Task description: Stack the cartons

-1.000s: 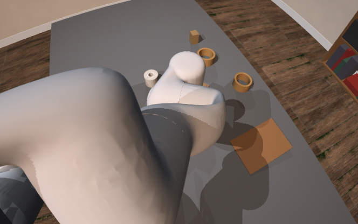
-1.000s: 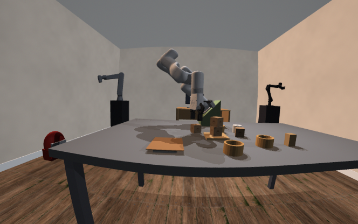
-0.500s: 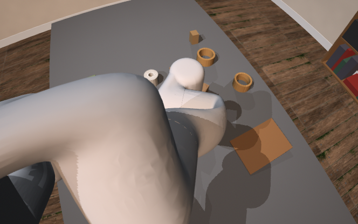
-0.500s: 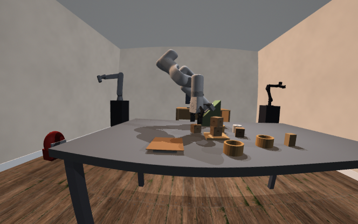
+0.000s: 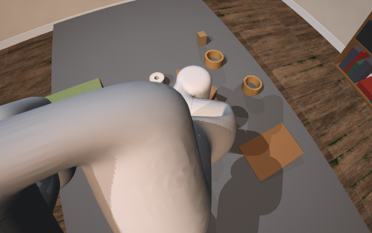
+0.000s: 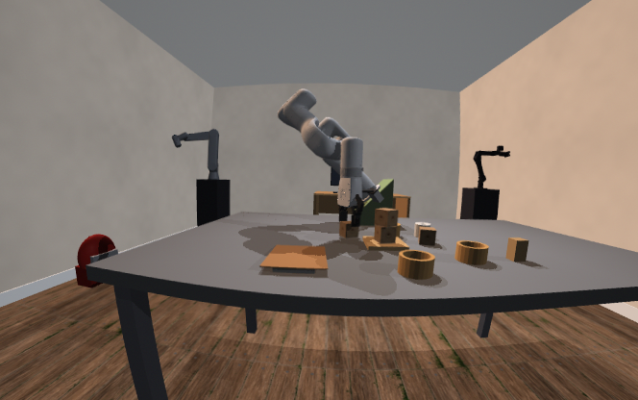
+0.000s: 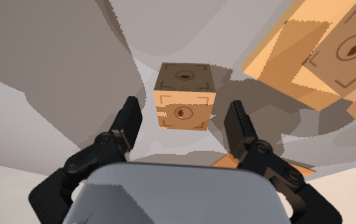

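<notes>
Hand spread, unladen; target carton ahead, btwn. fingertips' lines; if I descend off-ctr., a finger may clip it, tipping its numbered face.

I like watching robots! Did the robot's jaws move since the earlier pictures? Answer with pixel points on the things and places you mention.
Yes, in the exterior view the jaws (image 6: 351, 222) came down toward the carton (image 6: 349, 230) (image 7: 184, 110) beside the board (image 6: 369, 244).
</notes>
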Tool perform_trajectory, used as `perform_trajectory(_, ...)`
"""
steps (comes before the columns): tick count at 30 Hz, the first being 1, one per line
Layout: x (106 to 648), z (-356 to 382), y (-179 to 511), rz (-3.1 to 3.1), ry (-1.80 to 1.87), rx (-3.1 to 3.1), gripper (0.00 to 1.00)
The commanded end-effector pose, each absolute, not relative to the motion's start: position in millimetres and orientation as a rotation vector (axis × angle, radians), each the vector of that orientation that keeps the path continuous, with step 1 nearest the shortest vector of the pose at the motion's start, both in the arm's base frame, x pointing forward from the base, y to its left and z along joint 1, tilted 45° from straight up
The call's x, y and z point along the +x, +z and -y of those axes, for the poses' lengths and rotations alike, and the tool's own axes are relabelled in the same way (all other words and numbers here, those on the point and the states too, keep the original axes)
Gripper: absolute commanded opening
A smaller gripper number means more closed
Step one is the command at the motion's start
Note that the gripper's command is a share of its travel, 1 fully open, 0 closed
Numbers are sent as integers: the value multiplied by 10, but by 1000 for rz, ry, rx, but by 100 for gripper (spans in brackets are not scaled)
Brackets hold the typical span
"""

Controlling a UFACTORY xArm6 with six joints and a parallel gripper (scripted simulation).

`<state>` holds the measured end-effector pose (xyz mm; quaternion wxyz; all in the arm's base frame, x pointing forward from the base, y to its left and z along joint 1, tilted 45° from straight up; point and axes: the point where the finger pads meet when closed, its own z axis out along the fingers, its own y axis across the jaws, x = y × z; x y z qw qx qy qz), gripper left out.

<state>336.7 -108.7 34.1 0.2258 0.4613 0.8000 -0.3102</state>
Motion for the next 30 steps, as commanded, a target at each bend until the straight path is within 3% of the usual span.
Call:
perform_trajectory(1,3380,1112,314,-2206,-852,1271,100)
perform_trajectory(30,3379,1199,216,-2209,-850,1272,100)
